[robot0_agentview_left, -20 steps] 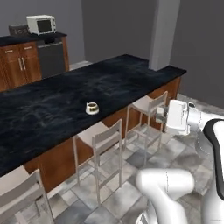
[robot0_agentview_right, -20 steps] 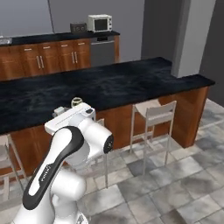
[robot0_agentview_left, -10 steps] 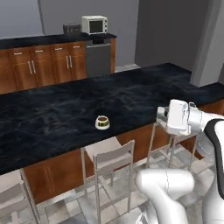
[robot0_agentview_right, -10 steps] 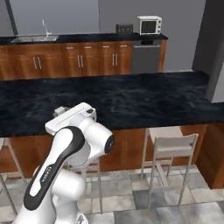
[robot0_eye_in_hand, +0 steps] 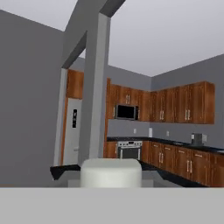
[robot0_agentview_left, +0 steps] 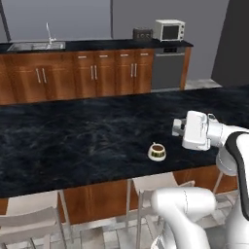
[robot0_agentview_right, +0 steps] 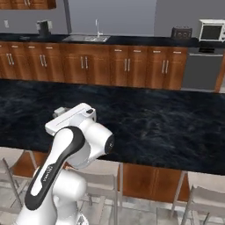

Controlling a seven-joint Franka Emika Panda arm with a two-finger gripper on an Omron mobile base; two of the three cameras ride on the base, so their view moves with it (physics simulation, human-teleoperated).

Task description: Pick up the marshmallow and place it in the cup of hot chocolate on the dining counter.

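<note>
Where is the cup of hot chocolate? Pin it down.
In the left base view, the cup of hot chocolate sits near the dining counter's front edge, left of the robot's hand.

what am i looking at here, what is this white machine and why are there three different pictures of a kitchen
It is a rendered kitchen with a white robot arm on a base that can drive. Two cameras ride on that base behind the arm: one looks over it from the left, the other from the right, so both show the same scene from two sides. The third camera sits on the hand itself and looks along the end effector, which here points out across the room.

The long black marble surface is the dining counter, with stools tucked below its near edge. On it stands a small cup of hot chocolate, just left of the hand in the left view.

In the hand view, a white lump sits between the closed finger tips: most likely the marshmallow, held and meant for the cup.
</note>
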